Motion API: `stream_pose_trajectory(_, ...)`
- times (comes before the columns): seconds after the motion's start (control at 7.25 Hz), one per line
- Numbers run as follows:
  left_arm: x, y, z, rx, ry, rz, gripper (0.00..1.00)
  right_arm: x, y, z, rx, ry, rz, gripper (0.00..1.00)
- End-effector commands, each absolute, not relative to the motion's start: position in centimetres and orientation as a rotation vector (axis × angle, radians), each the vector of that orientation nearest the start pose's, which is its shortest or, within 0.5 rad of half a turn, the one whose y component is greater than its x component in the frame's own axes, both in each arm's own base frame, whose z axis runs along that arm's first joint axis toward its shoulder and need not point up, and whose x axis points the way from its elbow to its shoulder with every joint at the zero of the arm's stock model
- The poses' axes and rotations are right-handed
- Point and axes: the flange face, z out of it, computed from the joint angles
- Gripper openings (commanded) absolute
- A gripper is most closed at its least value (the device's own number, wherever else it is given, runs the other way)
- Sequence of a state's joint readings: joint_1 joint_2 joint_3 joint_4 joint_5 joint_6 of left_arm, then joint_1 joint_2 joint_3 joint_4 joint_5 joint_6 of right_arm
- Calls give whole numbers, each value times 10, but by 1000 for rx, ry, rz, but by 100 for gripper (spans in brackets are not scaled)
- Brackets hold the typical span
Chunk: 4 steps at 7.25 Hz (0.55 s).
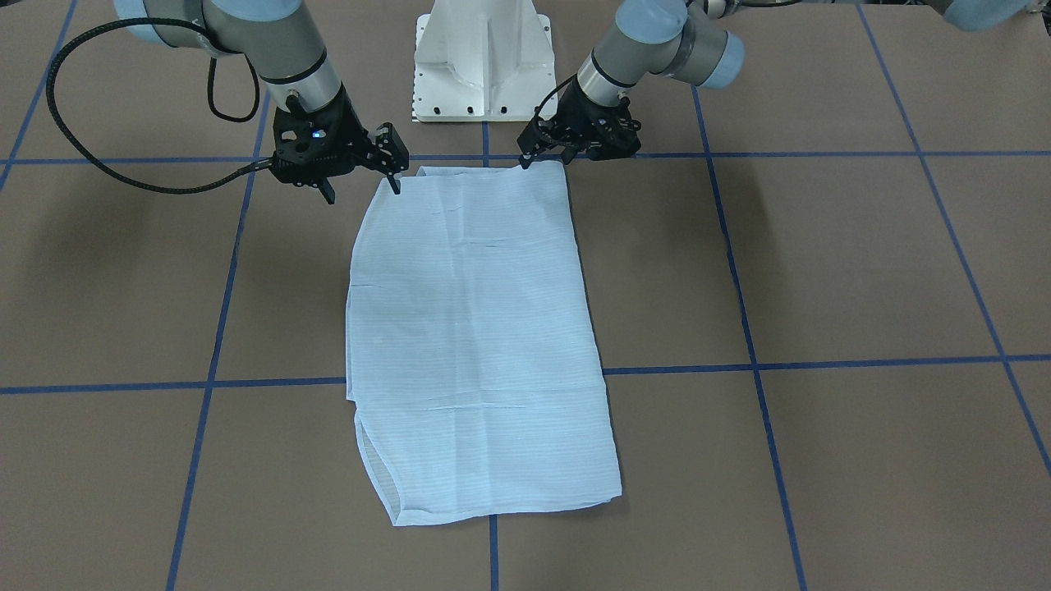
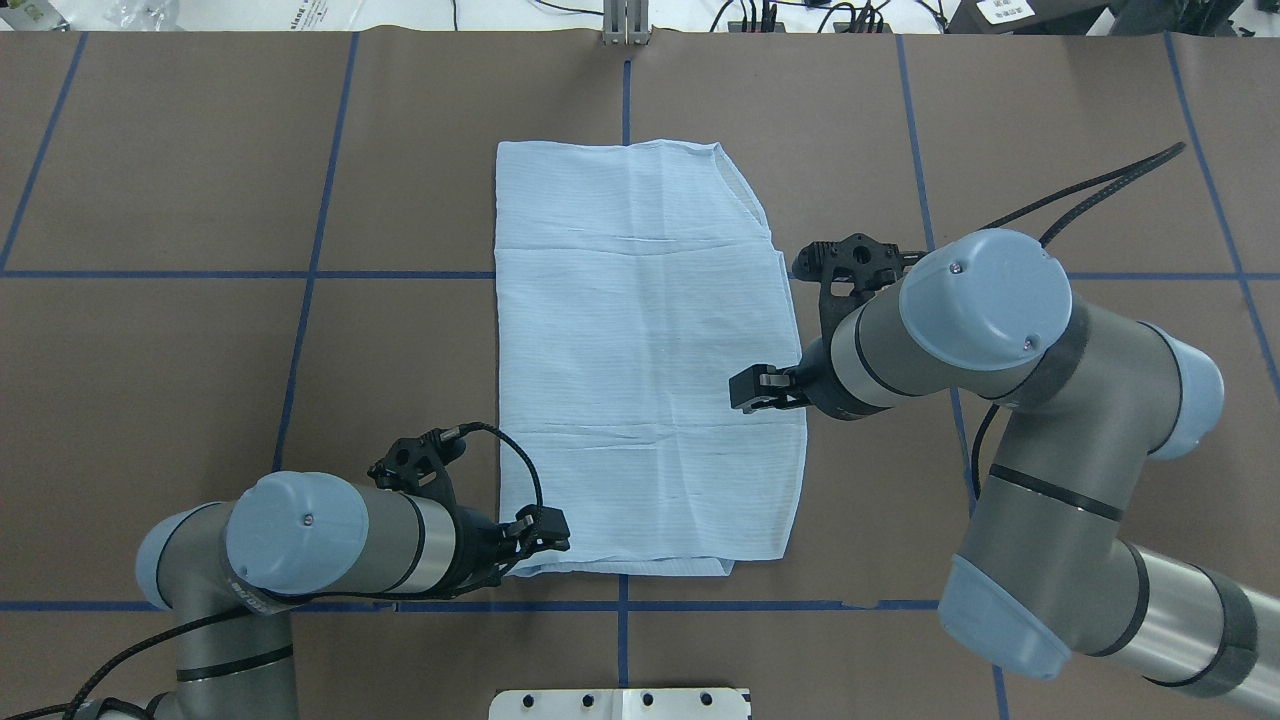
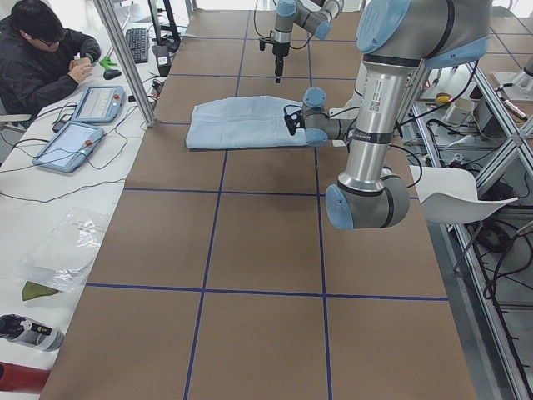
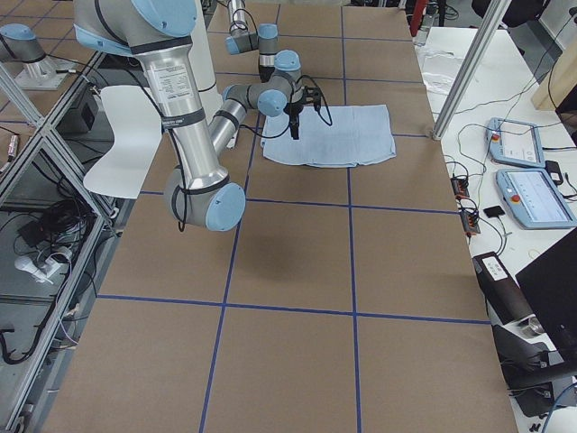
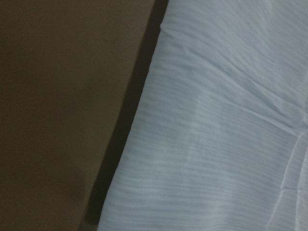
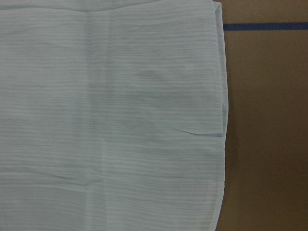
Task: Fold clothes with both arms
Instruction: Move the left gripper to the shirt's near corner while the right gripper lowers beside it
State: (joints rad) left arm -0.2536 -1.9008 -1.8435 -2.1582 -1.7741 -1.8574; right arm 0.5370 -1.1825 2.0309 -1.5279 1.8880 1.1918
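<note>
Now the shirt point(image 2: 640, 380) lies as a long panel — right gripper point(image 1: 363, 189) gaping empty, left gripper point(image 2: 545, 532) open and empty too — so next I should pinch its near corners.

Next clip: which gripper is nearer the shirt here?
Left. The left gripper sits low at the shirt corner nearest the white base, right at the fabric's edge. The right gripper hangs raised over the other base-side corner, well above the fabric.

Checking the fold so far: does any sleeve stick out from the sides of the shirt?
No, the shirt lies as a plain long rectangle, no sleeve showing past its edges.
</note>
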Motion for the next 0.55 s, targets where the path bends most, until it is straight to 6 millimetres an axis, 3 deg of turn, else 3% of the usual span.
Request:
stream_pose_trajectory(0.0,546,-253,291,-204,1174,-356,90,-426,-373,243,127,-923,5,100)
stream_pose_trajectory(0.41,552,-260,300,-191,1143,-375,85,-427,-373,247,123,-915,6,100)
